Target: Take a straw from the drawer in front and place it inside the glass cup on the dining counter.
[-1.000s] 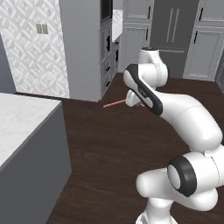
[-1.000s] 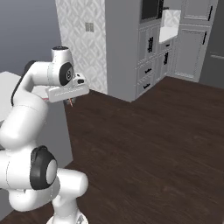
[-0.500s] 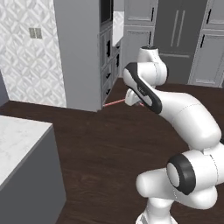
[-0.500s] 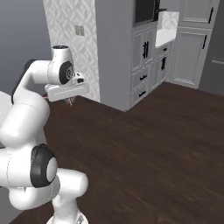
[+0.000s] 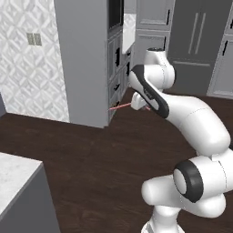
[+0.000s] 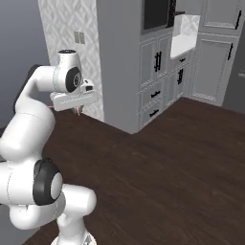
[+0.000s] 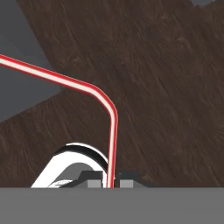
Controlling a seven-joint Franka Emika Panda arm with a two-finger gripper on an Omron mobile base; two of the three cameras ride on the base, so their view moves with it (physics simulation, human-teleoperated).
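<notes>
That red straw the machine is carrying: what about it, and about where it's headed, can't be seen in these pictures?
- Straw, hand view: its far end is cut off by the left edge.
- Straw, left base view: part hidden behind the tool.
- Straw, right base view: too small, hidden under the tool.
- Dining counter, left base view: just a corner, cut off by the edge.

A: so what's holding everything up here?

B: mostly the floor (image 5: 91, 154), dark wood planks running wall to wall. The tall grey cabinet (image 5: 86, 59) stands right on it, and so does the robot's base (image 6: 72, 234).

A: any counter?

B: yeah, a corner of the white marble counter (image 5: 13, 175) in the lower left of the left base view, grey side under it, top bare as far as I can see.
</notes>
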